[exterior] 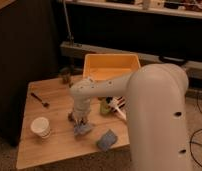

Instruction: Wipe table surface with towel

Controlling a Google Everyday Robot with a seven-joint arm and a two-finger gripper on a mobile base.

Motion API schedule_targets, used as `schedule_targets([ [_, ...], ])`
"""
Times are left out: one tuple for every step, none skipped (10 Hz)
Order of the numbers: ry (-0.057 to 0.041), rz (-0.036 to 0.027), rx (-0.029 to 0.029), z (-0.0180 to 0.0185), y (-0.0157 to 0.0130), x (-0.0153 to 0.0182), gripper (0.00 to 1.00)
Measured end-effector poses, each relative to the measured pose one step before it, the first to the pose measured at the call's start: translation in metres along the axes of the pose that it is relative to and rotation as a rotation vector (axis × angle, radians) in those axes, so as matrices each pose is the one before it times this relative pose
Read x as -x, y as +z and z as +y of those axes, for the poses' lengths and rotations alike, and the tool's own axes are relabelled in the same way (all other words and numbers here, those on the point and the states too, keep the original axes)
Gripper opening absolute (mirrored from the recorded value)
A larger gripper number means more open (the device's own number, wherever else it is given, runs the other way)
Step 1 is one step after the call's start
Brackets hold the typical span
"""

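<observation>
Towel (84,130) pinched by pincer (81,121), arm (144,100) reaching straight down onto table surface (51,147)

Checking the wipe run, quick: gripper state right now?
The gripper: closed on the towel, down at the table, beside the paper cup.

Likely a lab: dark equipment shelving (109,51) and loose cables (199,136) on the floor.
</observation>
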Motion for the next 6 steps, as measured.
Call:
schedule_targets([
  [-0.02616,0.00019,0.02367,0.01924,0.00582,0.00952,0.10],
  [-0.03238,0.00166,0.02159,0.02010,0.00658,0.00965,0.19],
  [-0.03703,0.00044,0.02933,0.02210,0.00776,0.01112,0.31],
  [-0.02470,-0.00204,0.02429,0.01357,0.00572,0.00932,0.40],
  [-0.02280,-0.00226,0.01901,0.01070,0.00499,0.00908,0.50],
  [-0.02210,0.00003,0.01192,0.01124,0.00518,0.00772,0.60],
])
